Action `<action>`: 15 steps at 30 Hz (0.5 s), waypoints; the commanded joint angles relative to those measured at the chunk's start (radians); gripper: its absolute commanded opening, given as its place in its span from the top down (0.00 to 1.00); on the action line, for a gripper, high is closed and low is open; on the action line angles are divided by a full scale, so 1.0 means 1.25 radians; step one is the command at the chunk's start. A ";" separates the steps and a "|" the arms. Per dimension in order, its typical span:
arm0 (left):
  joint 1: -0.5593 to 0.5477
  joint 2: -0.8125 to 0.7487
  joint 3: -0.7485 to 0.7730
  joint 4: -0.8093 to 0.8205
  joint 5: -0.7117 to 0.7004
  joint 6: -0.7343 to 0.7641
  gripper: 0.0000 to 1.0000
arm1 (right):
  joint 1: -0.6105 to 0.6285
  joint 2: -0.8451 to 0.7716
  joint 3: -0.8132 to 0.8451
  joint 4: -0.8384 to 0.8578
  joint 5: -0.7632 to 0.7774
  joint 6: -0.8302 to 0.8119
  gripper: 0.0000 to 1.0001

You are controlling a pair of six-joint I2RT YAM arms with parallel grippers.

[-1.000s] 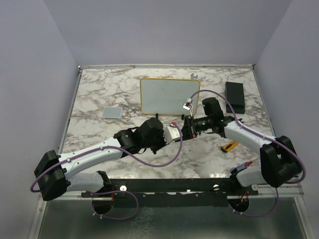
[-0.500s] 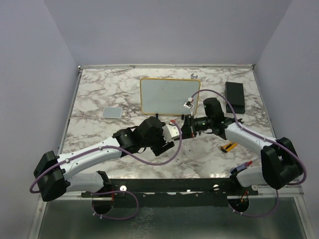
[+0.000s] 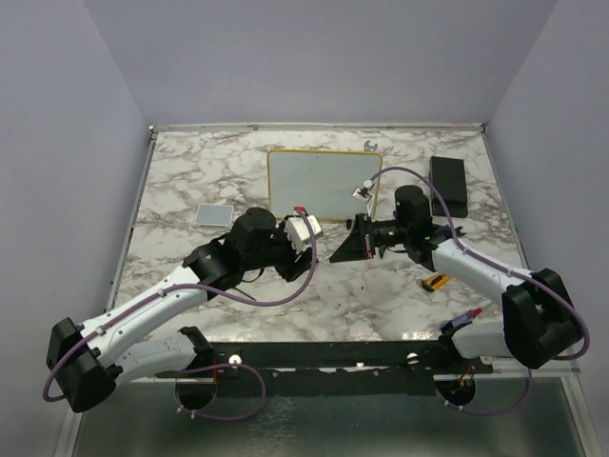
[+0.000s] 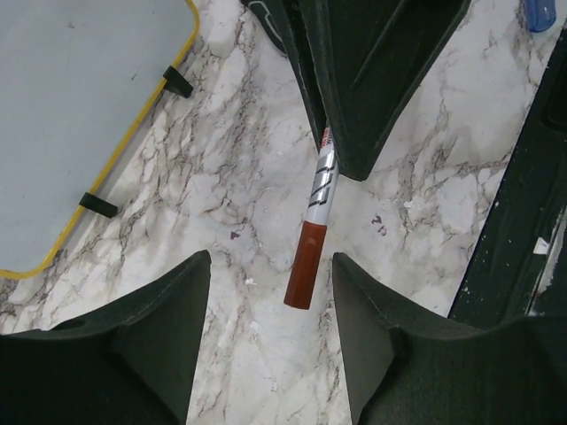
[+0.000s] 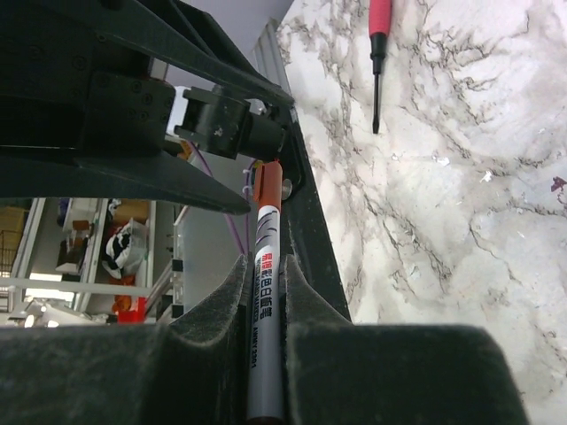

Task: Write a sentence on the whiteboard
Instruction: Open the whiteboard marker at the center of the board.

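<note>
Gaping just short of the whiteboard's near edge, the left fingers (image 4: 177, 301) stand released and grasp nothing, the marker's red-brown cap (image 4: 306, 266) pointing at the gap between them. The marker (image 4: 320, 181) is clenched in the right fingers (image 4: 372, 106), in front of the whiteboard's right near corner. Beyond both, the whiteboard (image 3: 319, 186) sits on the desk (image 3: 190, 171), its face blank, no sentence on it yet. Uncapping looks next: close the left fingers squarely on the cap alone, then pull straight along the barrel.
</note>
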 commanded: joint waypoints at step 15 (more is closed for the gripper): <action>0.008 0.006 -0.017 0.009 0.115 -0.001 0.88 | 0.004 -0.039 -0.010 0.050 -0.059 0.055 1.00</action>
